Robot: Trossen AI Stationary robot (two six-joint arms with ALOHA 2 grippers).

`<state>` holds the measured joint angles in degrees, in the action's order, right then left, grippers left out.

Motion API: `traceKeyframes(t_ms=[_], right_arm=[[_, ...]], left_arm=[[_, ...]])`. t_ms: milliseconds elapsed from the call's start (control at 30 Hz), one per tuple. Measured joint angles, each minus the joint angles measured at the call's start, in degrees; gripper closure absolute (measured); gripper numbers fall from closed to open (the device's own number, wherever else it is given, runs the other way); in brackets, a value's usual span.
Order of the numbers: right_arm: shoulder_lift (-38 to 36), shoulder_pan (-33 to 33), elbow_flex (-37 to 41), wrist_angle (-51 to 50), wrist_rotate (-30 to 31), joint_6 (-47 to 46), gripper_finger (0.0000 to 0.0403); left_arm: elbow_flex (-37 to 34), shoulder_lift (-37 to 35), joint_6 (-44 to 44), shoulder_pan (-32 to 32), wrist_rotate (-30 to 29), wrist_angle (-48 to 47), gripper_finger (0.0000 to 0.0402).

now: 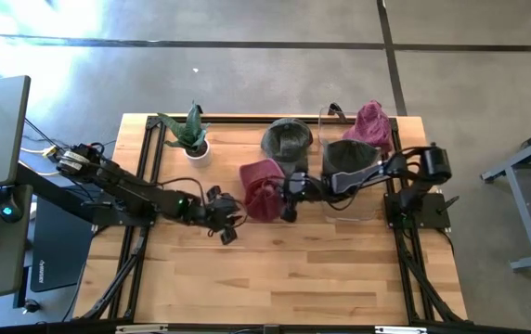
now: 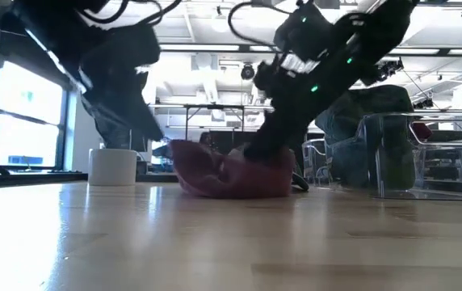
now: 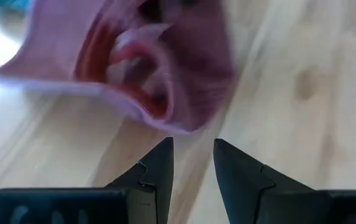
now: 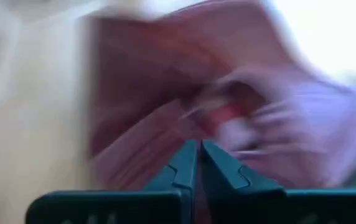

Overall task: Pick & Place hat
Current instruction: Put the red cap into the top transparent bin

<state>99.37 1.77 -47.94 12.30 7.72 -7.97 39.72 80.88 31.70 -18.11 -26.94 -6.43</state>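
Note:
A maroon hat (image 1: 261, 190) lies crumpled on the wooden table near its middle; it also shows in the low view (image 2: 231, 171). My right gripper (image 1: 289, 202) is at the hat's right side, its fingers shut on the cloth (image 4: 200, 144). My left gripper (image 1: 229, 225) is just left of and nearer than the hat. It is open and empty, its fingertips (image 3: 193, 146) a little short of the hat's rim (image 3: 165, 118). My right gripper pinches the hat's cloth on its right side (image 4: 228, 118) between the tips of its shut fingers. It comes slanting down from the table's right. The view is blurred: one layer or several, I cannot tell. The hat rests on the table (image 2: 239, 190).
A potted plant (image 1: 188, 134) stands at the far left. A dark hat (image 1: 287, 139) lies at the far middle. A clear container (image 1: 354, 176) at the right holds another dark hat (image 1: 349, 156). A second maroon hat (image 1: 370, 122) is at the far right. The table's near half (image 1: 275, 278) is bare wood.

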Motion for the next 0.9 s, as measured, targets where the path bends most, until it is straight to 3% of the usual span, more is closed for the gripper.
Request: traceKeyframes(t_ms=[133,333,567,767,900], right_arm=[[2.37,1.9,-0.09,1.72,8.72,-4.09,0.0388],[3.29,2.73,-0.07,1.74,8.22,-3.12,0.0399],[-5.1,-1.22,-0.04,-0.37,13.08,1.73,0.0392],[-8.32,-4.4,0.02,-4.93,-0.55,1.49,0.0392],[-5.44,-5.87,0.04,-4.81,-1.2,1.7,0.0392]], left_arm=[[0.0,0.0,-4.84,1.04,2.77,7.12,0.0291],[-0.11,2.65,-9.35,2.2,3.45,15.36,0.0291],[0.07,7.9,-10.73,4.09,3.93,22.25,0.0291],[4.2,8.1,-9.72,4.27,-2.11,9.32,0.0291],[8.01,7.45,-7.33,4.29,-7.32,-3.95,0.0291]])
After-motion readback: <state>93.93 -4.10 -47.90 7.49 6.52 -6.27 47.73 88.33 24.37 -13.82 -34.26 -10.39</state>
